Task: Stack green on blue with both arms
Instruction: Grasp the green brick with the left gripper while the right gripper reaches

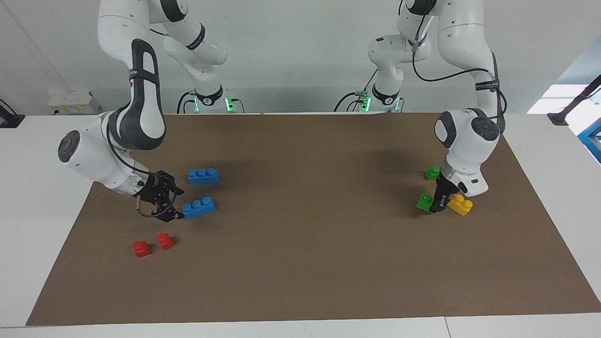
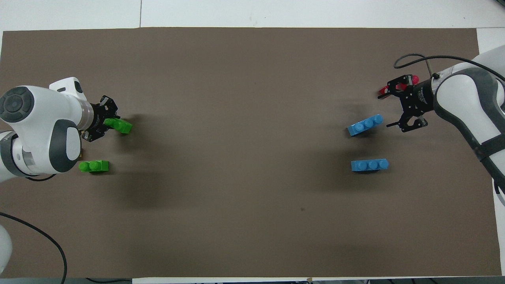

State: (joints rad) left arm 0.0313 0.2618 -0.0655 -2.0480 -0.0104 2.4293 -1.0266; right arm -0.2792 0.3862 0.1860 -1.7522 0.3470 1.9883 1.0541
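Left end effector: down at the worktop at the left arm's end, fingers pinching the end of a green brick that sits on the brown mat; in the overhead view the same end effector has the brick sticking out from its tips.

Second green brick: lies free, just beside the left arm's wrist, nearer the robots than the pinched one; seen from above it is clear of the fingers.

Yellow brick: right beside the left end effector, on the side away from the pinched green.

Right end effector: at the right arm's end, fingers spread, tips well above the worktop, clear of a blue brick. From overhead the blue brick lies slanted just off the open tips.

Second blue brick: nearer the robots than the end effector's blue one, standing apart from it.

Red bricks: two small ones, close together, farther from the robots than the right end effector.
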